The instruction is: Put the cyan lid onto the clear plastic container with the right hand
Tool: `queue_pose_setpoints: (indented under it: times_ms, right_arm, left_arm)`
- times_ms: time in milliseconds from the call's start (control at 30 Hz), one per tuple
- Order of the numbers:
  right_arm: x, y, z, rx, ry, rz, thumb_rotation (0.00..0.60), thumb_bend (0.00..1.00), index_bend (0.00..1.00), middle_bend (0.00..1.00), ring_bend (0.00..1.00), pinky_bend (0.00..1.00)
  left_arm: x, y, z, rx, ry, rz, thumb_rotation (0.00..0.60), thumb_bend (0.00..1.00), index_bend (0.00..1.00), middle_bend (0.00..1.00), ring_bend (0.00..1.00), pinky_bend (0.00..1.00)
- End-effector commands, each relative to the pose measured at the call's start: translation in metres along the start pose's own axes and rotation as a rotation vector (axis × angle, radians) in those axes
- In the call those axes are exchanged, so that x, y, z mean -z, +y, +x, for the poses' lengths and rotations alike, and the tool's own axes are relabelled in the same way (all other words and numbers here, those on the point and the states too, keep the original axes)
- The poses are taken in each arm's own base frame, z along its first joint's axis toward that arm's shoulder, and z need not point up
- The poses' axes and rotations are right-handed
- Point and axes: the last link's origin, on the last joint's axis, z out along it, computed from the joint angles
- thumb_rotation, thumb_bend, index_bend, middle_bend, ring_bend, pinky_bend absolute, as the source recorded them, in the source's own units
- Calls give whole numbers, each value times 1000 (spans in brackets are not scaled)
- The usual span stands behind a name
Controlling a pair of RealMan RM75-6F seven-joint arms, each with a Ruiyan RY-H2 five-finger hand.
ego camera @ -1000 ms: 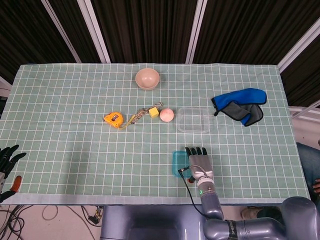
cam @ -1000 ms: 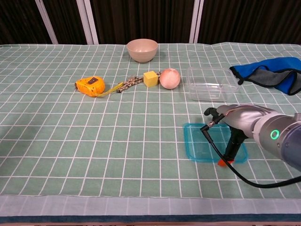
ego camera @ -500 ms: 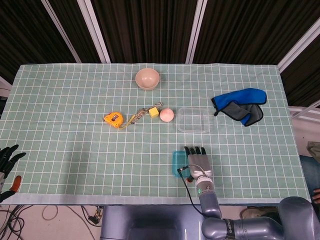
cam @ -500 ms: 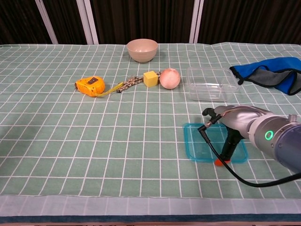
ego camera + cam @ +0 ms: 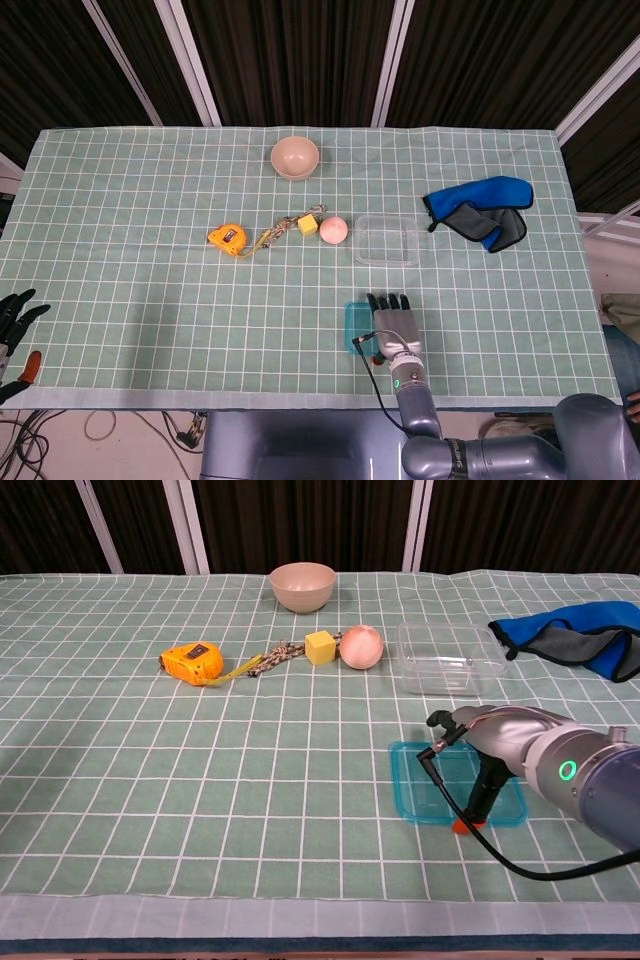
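The flat cyan rectangular plastic lid point(image 5: 455, 784) lies on the green checked tablecloth point(image 5: 150, 260) near the front edge of the table, and the right hand point(image 5: 393, 322) hangs directly over it, covering its right part in the head view so that only the lid's left strip shows. In the chest view a dark thumb with an orange tip reaches down to the lid's near edge, apparently touching it, while the other fingers extend forward above the lid; whether the lid is actually pinched cannot be told, and it appears to lie flat on the cloth. The clear plastic rectangular container point(image 5: 386, 240) sits straight ahead of that hand, farther from the robot and well apart from the lid, with its long side running across the table. The coming carry is therefore judged to be a forward move. The left hand point(image 5: 14, 316) rests off the near left corner, fingers spread, holding nothing.
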Motion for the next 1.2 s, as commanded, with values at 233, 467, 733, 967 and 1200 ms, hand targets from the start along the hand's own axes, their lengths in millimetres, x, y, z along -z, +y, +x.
queue_pose_setpoints:
  times_ms: [233,467,733,967,1200]
  right_arm:
    - [0,-1,-2,-2,-3,3,600,81,0,175,0,0]
    - [-1,-3,-4,-7,-4,10,600,82,0,175,0,0]
    - [-4,-3,-6,-2,-5,3,600,82,0,189,0,0]
    - [-6,-2,-7,11,-16,2,600,82,0,283,3,0]
    - [-5,-2,-7,6,-15,3,600,81,0,380,69,0]
  left_arm:
    - [0,0,0,3,1,0,600,516,145,0,0,0]
    - [0,0,0,4,1,-1,600,516,144,0,0,0]
    - [0,0,0,5,1,0,600,516,144,0,0,0]
    - [0,0,1,7,0,-1,600,516,144,0,0,0]
    - [0,0,1,15,-4,0,600,515,145,0,0,0]
